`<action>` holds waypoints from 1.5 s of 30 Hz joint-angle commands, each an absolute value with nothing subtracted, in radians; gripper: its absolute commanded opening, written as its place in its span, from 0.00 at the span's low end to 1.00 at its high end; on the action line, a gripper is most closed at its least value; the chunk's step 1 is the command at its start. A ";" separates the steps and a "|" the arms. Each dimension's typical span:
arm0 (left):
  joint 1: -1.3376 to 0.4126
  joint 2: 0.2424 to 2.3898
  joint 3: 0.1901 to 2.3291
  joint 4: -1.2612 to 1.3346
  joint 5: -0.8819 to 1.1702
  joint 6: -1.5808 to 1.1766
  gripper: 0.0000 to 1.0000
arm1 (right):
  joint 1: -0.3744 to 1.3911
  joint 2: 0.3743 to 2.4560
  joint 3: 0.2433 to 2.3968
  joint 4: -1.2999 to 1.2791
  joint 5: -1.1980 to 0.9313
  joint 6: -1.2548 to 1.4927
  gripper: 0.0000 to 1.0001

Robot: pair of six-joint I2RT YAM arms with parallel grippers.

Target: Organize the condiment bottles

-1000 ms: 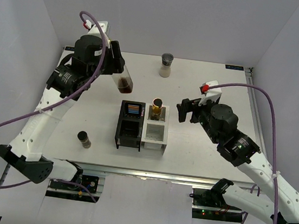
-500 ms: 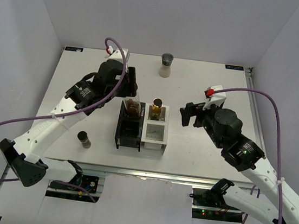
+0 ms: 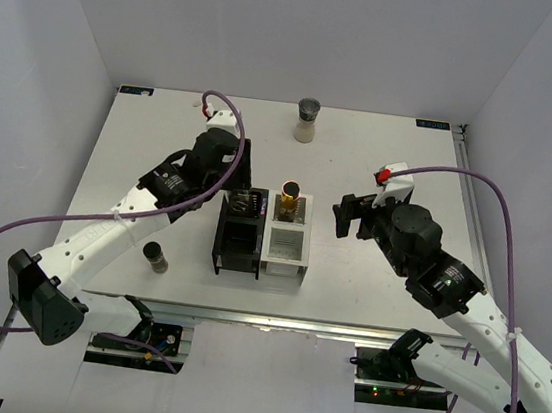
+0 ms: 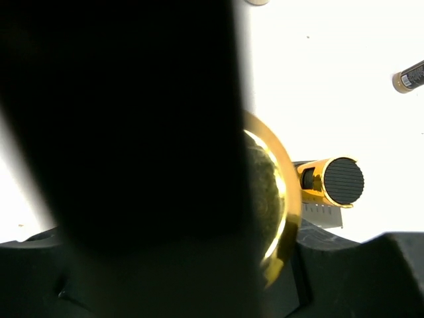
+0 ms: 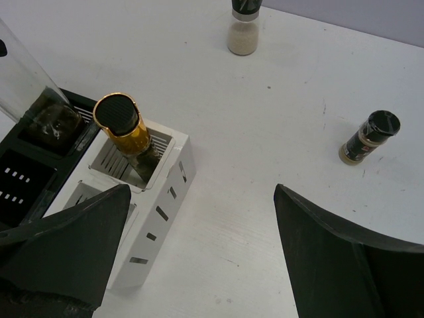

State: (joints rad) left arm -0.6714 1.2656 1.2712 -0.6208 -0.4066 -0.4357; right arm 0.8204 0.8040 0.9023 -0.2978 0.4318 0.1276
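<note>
My left gripper (image 3: 239, 184) is shut on the clear glass bottle (image 3: 247, 203) with brown contents. It holds the bottle tilted with its base in the rack's far black compartment; the bottle also shows in the right wrist view (image 5: 30, 99). Its gold pourer ring (image 4: 273, 199) partly shows in the left wrist view. The gold-necked bottle (image 3: 289, 196) stands in the far white compartment. The grey-lidded shaker (image 3: 307, 121) stands at the back. One dark jar (image 3: 156, 256) stands front left; another (image 5: 368, 136) stands right of the rack. My right gripper (image 3: 351, 216) is open and empty (image 5: 199, 265).
The black-and-white compartment rack (image 3: 286, 259) sits mid-table, its two near compartments empty. White walls close in the back and both sides. The right arm hides the second dark jar in the top view.
My left arm swung from the back left to the rack and lowered the clear glass bottle into the far black compartment. The right arm barely moved.
</note>
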 commanded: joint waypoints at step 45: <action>-0.736 1.228 1.080 -0.421 -0.412 -0.468 0.88 | 0.822 0.779 0.899 -0.291 0.482 0.086 0.94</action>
State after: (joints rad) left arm -0.7267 1.2690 1.0584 -0.4100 -0.4208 -0.4421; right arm 0.8204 0.7933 0.8860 -0.2981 0.4516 0.0997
